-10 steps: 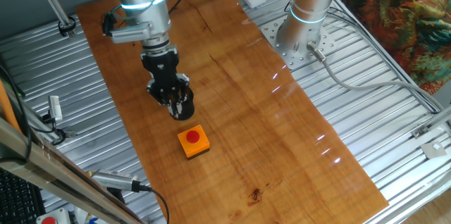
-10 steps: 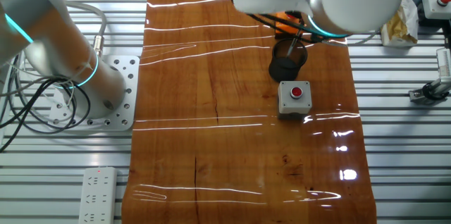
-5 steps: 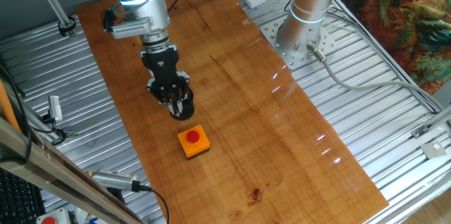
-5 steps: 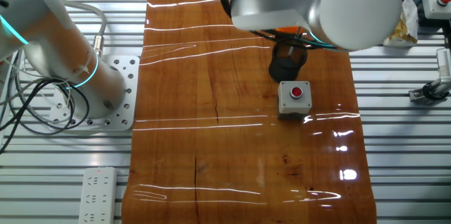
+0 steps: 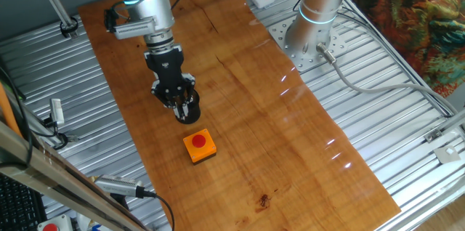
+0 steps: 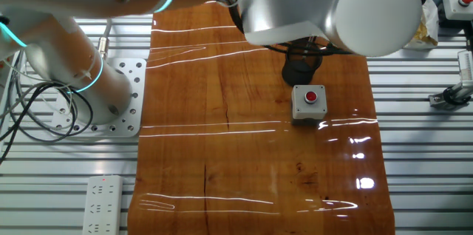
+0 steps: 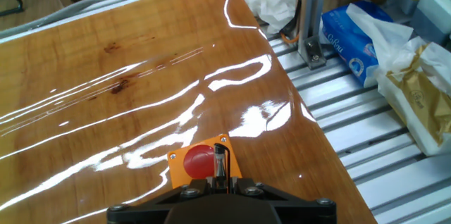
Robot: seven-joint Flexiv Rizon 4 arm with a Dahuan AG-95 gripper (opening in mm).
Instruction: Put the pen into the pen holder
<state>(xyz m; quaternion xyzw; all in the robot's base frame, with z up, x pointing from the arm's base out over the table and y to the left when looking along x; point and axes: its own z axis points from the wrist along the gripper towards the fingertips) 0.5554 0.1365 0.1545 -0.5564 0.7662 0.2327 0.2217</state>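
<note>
My gripper [image 5: 180, 100] hangs directly over the pen holder [image 5: 190, 113], a small black cup on the wooden table, and its fingertips reach the rim. In the other fixed view the arm covers the top of the pen holder [image 6: 301, 69]. In the hand view my gripper [image 7: 222, 182] is shut on the pen [image 7: 220, 162], a thin dark stick pointing down between the fingers. The pen holder does not show in the hand view.
An orange box with a red button [image 5: 199, 145] sits just in front of the cup and shows below the pen in the hand view [image 7: 197, 162]. A grey box with a red button [image 6: 308, 102] stands beside the cup. Tissue packs [image 7: 366, 34] lie off the table edge.
The gripper stays over the cup, almost still. The upper arm has swung a little and now covers more of the cup in the other fixed view.
</note>
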